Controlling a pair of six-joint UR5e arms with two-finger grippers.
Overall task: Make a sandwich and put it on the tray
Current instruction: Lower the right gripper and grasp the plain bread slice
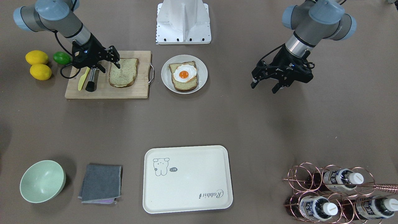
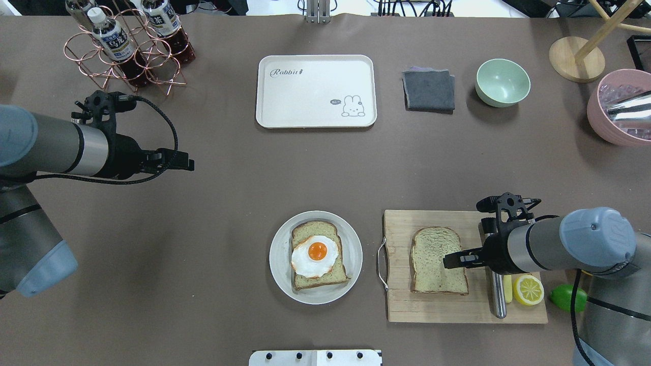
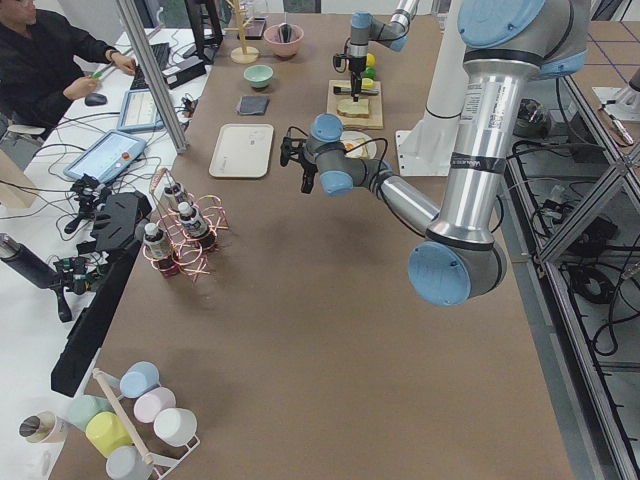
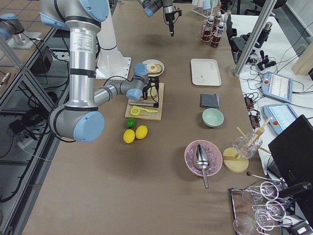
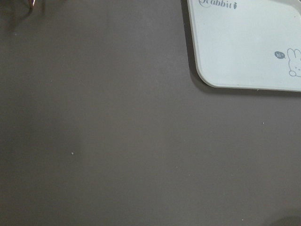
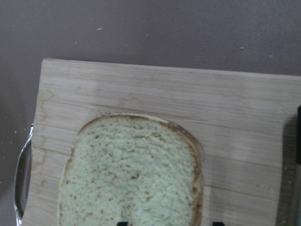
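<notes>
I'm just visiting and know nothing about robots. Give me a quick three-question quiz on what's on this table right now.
1. True or false: the tray is empty.
2. On the plate, what lies on the bread? A lemon, B fried egg, C knife.
3. Fill in: the right gripper is over a second slice on the ____ board.
Key: 1 true; 2 B; 3 cutting.

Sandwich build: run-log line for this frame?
stage: unassembled | right gripper: open over plain slice on cutting board | left gripper: open above table | egg: on second slice, on plate | tray: bare
</notes>
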